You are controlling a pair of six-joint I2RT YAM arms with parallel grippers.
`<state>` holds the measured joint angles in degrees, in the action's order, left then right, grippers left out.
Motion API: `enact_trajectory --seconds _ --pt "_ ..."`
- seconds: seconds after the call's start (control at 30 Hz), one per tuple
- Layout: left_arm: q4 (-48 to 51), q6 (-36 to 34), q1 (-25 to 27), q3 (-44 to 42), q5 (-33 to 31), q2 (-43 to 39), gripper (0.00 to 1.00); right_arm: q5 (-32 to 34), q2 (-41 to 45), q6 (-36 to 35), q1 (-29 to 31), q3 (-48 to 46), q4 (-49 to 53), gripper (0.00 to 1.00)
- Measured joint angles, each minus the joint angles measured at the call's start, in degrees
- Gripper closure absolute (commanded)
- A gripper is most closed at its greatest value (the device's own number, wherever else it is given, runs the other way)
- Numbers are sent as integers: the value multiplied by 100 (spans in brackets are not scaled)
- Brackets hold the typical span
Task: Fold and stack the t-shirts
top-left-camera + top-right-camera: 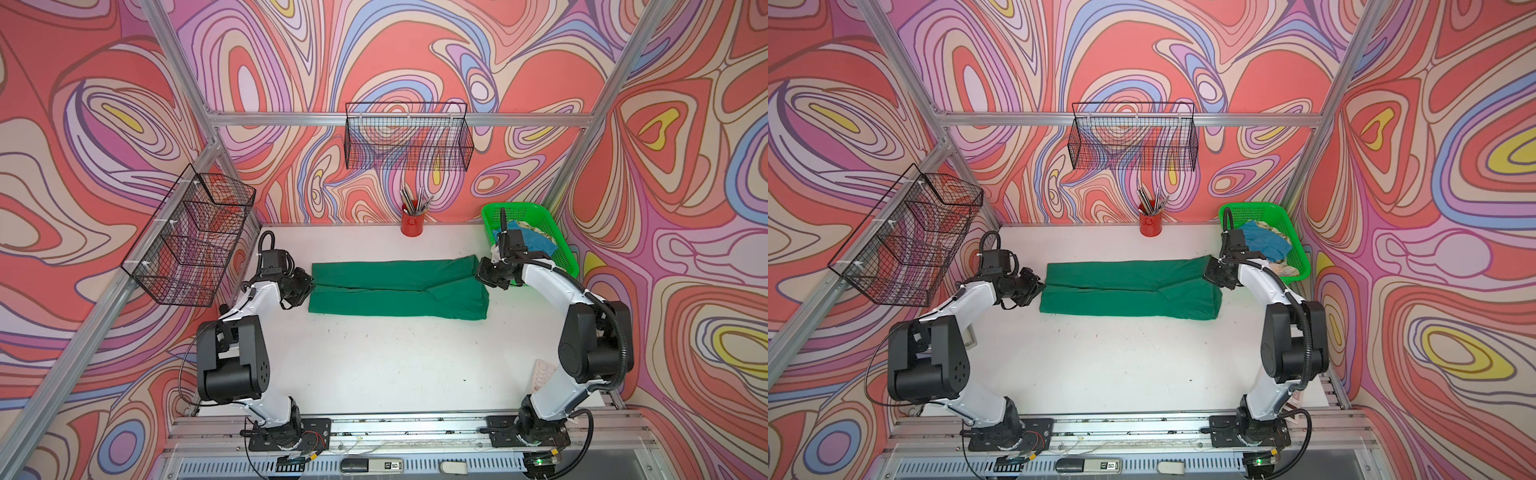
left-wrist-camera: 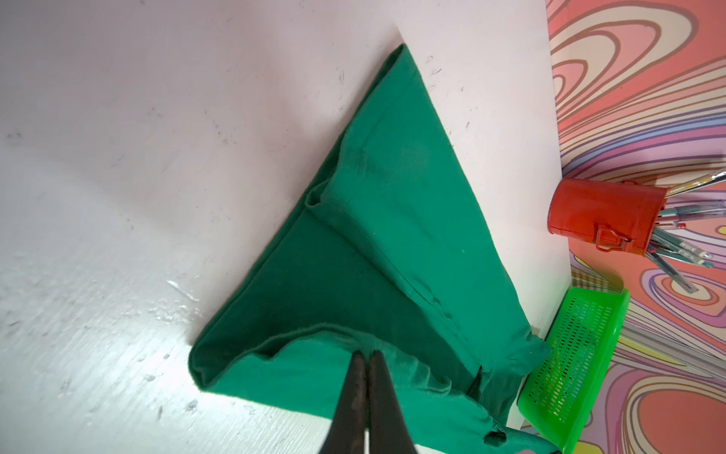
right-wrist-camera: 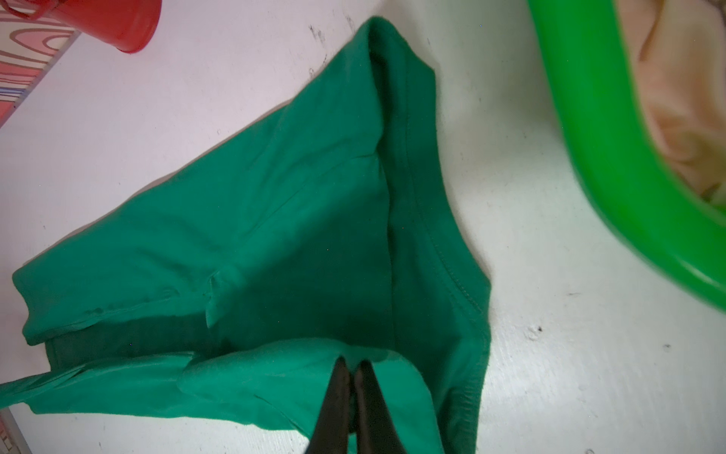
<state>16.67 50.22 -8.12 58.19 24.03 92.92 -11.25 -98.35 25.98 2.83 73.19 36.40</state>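
The green tee (image 1: 399,291) lies as a long band across the back half of the table (image 1: 374,365), with a crease line seen along its middle in both top views. Each short end is pinched. The left gripper (image 2: 365,353) is closed narrow on a raised fold of cloth at the left end. The right gripper (image 3: 353,363) is closed likewise on a fold at the right end, just beside the basket (image 1: 519,212). The blue tee (image 1: 536,241) and the cream tee (image 3: 687,118) are seen heaped in that basket, unfolded. A red cup (image 1: 410,224) of pens stands at the back wall, apart from the cloth.

The step in hand is judged to be a fold of the near long edge inward, toward the far one. For a clean result the two ends should be raised to equal height, the band held lightly taut, and both ends carried forward at one pace so that edge meets edge. The right end looks skewed and should be squared before release
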Motion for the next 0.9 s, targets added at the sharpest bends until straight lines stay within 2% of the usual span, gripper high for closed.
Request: enact_trajectory --seconds 0.33,0.6,0.9 --pt "-282 -2 -9 109 0 562 100 -4 -511 -4 -13 179 -122 100" --pt "-358 -4 -9 129 -63 619 100 -2 -667 -4 -13 236 -173 100" --pt "-175 -68 -7 131 -452 616 100 -33 -796 -44 -13 439 -236 100"
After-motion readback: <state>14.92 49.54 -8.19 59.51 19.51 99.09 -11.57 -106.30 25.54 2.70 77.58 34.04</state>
